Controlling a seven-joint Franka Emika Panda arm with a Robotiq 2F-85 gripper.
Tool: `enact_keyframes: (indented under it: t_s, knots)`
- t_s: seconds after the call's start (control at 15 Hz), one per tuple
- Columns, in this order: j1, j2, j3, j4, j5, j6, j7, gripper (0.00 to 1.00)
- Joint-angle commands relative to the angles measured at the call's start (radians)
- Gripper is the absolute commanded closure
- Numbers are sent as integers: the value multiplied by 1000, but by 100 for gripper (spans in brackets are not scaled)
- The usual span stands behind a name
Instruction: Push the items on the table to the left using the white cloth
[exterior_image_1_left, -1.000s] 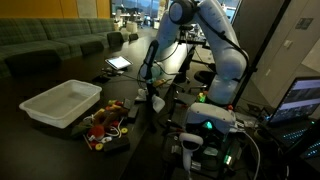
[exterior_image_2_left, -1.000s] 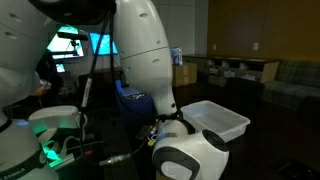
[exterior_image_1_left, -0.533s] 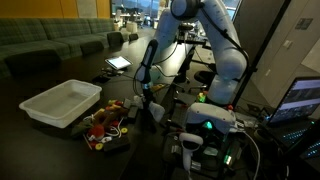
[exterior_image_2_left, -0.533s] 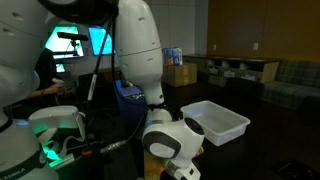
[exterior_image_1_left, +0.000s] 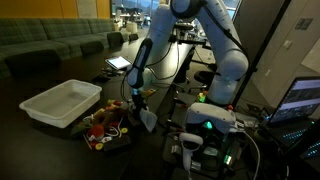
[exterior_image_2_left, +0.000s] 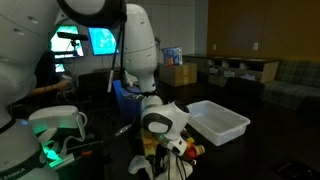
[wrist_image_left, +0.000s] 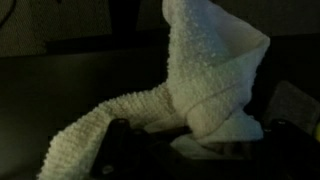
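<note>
Cloth (exterior_image_1_left: 148, 121) in tool (exterior_image_1_left: 137, 107), just beside items (exterior_image_1_left: 105, 128), bin (exterior_image_1_left: 60, 102) beyond.

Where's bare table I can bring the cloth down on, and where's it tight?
In an exterior view, bare tabletop lies behind the white bin, out to the lit screen, and along the near edge before the bin. Crowded: the item pile sits close beside the bin, with the white cloth hanging at its other side.

The cloth (wrist_image_left: 205, 80) is white with a nubbly weave, the tray (exterior_image_1_left: 60, 102) plain white, the items (exterior_image_1_left: 106, 128) red, yellow and orange.
</note>
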Motion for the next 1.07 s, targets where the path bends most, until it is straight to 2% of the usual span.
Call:
enact_keyframes:
  t_s: [0.0, 0.27, 0.47, 1.0]
  knots:
    - [72, -24, 40, -14, 51, -10, 62, 100]
    - [160, -6, 75, 4, 137, 19, 191, 100]
    - [201, -7, 106, 16, 200, 28, 248, 100]
    - [271, 32, 195, 116, 345, 120, 322, 100]
